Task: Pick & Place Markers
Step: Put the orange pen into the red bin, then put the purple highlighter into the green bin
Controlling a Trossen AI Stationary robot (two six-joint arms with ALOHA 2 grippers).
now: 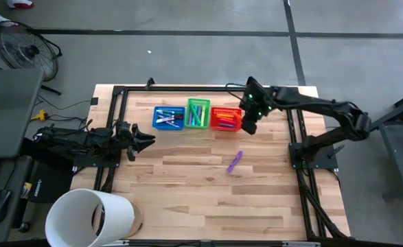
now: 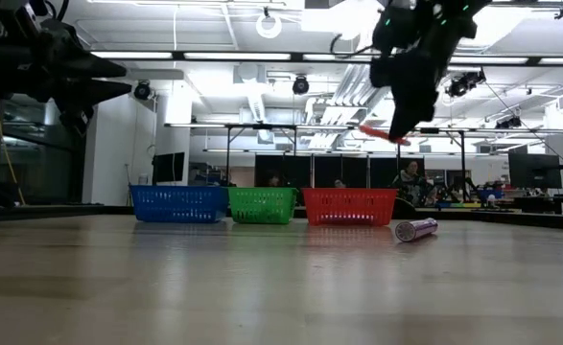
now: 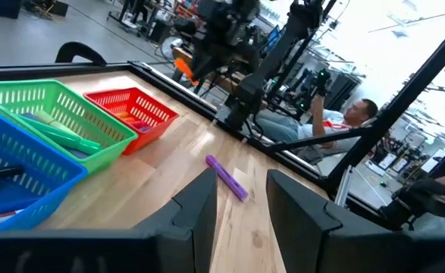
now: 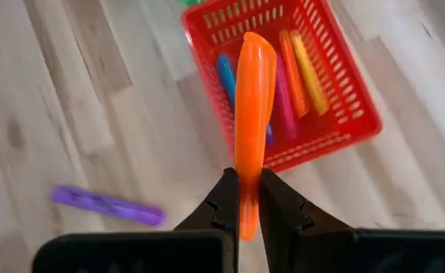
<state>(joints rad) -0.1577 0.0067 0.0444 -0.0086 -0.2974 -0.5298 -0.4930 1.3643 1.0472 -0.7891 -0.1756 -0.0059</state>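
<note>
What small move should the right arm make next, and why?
Probably shift a little farther over the red basket and then open. The right gripper is shut on an orange marker, held in the air near the basket's edge, where other markers already lie.

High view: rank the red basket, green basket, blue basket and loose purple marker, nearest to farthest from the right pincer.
From the right pincer, holding an orange marker:
1. Red basket, right beside it.
2. Purple marker, on bare table.
3. Green basket, middle of row.
4. Blue basket, far end.
</note>
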